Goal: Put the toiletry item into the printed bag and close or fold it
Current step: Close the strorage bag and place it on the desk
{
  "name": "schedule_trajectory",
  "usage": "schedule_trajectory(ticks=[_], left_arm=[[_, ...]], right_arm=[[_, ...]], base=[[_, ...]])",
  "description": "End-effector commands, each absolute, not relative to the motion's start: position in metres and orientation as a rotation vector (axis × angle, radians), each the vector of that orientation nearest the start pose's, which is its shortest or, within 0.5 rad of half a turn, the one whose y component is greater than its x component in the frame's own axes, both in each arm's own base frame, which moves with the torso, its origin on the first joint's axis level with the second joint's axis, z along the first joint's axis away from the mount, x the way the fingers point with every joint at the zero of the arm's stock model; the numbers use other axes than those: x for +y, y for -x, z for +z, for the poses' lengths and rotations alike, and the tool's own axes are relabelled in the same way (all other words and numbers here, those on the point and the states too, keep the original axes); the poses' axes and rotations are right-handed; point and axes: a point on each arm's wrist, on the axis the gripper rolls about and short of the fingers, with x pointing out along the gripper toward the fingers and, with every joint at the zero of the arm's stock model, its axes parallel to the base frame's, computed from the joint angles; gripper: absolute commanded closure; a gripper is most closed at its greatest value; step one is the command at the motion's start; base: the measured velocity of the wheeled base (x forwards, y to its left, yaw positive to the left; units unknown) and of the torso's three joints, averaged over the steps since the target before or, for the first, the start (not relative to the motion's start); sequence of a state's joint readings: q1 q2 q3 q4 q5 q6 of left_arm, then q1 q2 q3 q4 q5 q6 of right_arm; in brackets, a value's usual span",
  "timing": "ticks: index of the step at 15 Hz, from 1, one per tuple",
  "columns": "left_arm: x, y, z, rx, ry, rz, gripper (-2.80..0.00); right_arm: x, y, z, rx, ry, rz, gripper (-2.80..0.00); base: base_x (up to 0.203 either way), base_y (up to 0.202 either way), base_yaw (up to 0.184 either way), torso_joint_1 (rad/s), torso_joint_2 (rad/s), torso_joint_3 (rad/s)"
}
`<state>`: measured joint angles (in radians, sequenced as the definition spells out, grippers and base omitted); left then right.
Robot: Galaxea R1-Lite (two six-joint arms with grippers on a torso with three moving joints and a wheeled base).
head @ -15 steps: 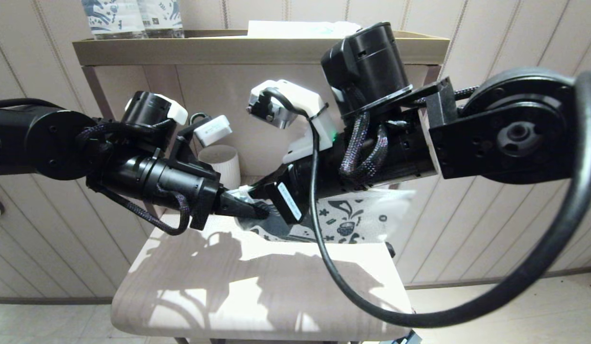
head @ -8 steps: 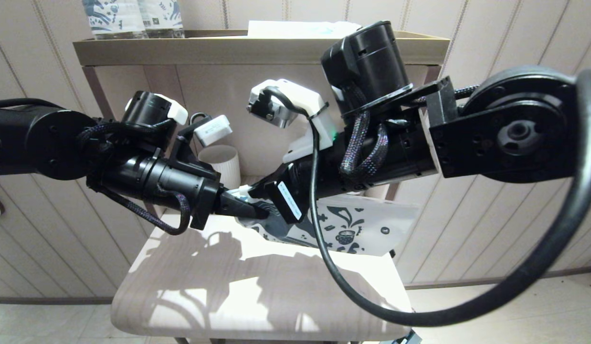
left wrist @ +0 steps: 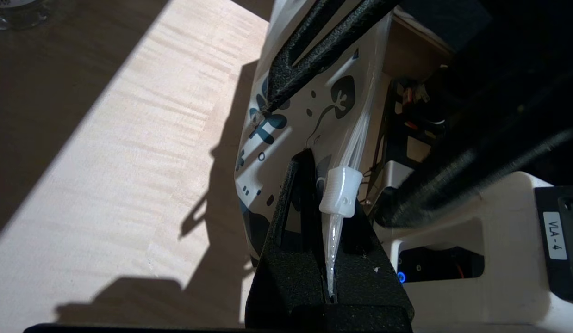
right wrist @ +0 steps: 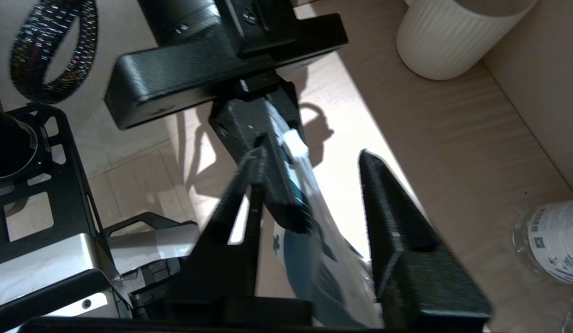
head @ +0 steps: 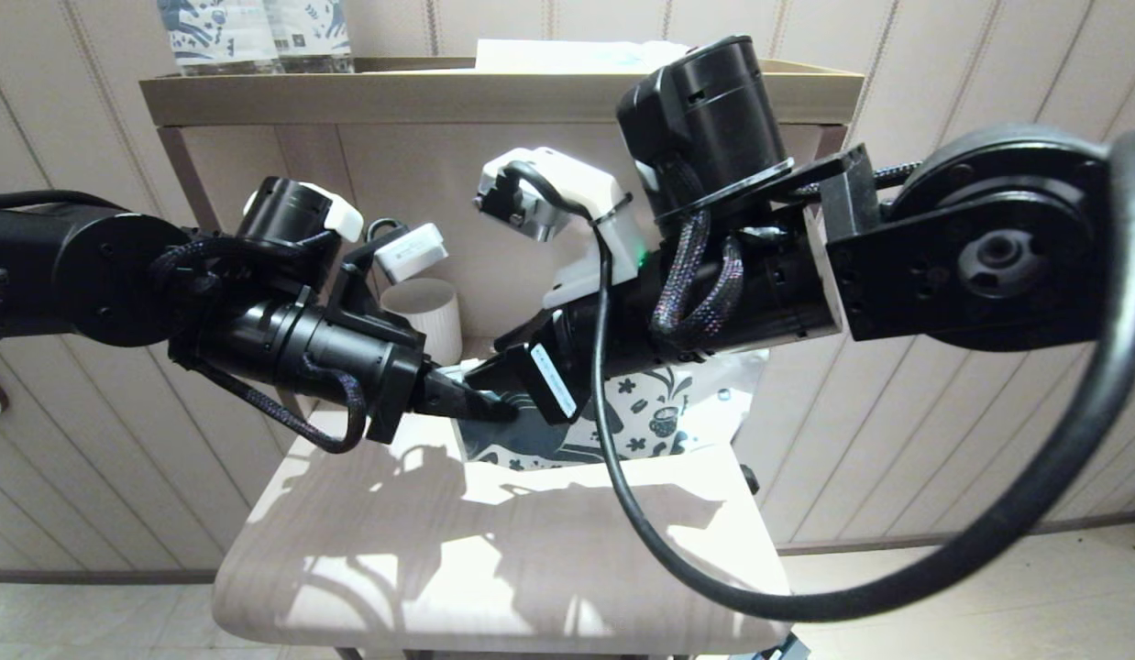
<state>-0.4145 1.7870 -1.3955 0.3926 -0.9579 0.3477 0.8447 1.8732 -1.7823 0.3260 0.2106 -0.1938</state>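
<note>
The printed bag (head: 655, 412) is pinched at its clear strip by the left gripper (head: 490, 406), fingers (left wrist: 305, 203) closed. The right gripper (right wrist: 309, 194) fingers are spread around it, unclamped. Its contents cannot be told.

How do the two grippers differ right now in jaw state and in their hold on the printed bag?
The left gripper is shut on the printed bag, pinching its clear top edge beside the white slider; the right gripper has its jaws apart. The left carries the bag; the right merely straddles it without clamping. Both meet at the bag's same end, above the light wooden table.
</note>
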Motion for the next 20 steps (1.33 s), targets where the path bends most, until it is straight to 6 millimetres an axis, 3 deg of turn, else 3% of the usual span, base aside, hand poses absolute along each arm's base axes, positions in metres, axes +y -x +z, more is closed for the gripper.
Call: schedule_trajectory(ticks=[1,16,17,19,20], left_arm=[[-0.1458,-0.2858,0.2306,0.576,-0.048,-1.419,0.00],[-0.1457,-0.2855,0.2310,0.575,-0.050,-1.418,0.00],[-0.1456,-0.2854,0.2309,0.576,-0.049,-1.418,0.00],[-0.1456,-0.2854,0.2309,0.576,-0.049,-1.418,0.00],[-0.1456,-0.2854,0.2309,0.576,-0.049,-1.418,0.00]], right_arm=[[0.2752,-0.2370,0.3052,0.312,0.309,1.083,-2.80],[0.2790,-0.2434,0.3015,0.321,0.306,1.077,-2.80],[0.2788,-0.2432,0.3007,0.322,0.309,1.077,0.00],[0.2783,-0.2427,0.3030,0.316,0.306,1.077,0.00],[0.2779,-0.2423,0.3039,0.315,0.305,1.078,-2.80]], base=[[0.000,0.000,0.000,0.000,0.00,0.000],[0.000,0.000,0.000,0.000,0.00,0.000],[0.000,0.000,0.000,0.000,0.00,0.000],[0.000,0.000,0.000,0.000,0.00,0.000],[0.000,0.000,0.000,0.000,0.00,0.000]])
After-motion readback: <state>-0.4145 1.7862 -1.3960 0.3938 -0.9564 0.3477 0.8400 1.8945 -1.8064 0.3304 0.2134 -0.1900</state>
